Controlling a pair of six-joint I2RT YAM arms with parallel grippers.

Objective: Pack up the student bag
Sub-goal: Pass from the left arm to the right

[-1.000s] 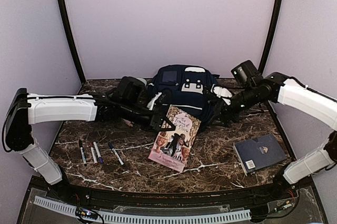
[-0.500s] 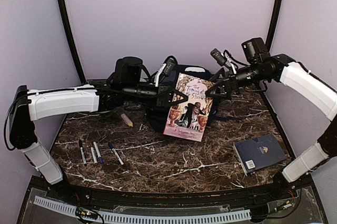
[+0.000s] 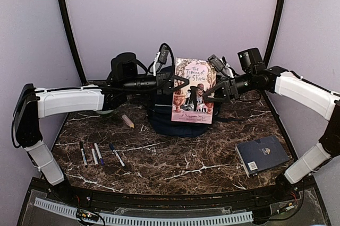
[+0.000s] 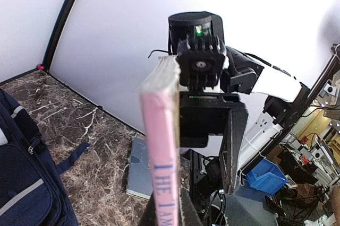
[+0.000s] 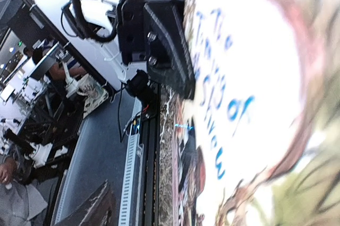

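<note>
Top external: my left gripper (image 3: 171,84) is clamped on the pink paperback (image 3: 194,90), held upright above the student bag (image 3: 162,122). My right gripper (image 3: 212,94) sits at the paperback's other edge.

Left wrist: the spine stands upright, with the bag at lower left.

Right wrist: the jaws are apart beside the cover.

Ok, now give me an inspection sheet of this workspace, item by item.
Surface: dark marble table, no spills seen.
Job's things: student bag at back centre, behind the raised pink book.
Clutter: four pens front left, a short stub beyond them, a dark blue book front right.
Grippers: left gripper shut on the pink book's edge; right gripper at the opposite edge, grip unclear.
Cables: cables looped at both wrists.
Surroundings: plain pale walls.
</note>
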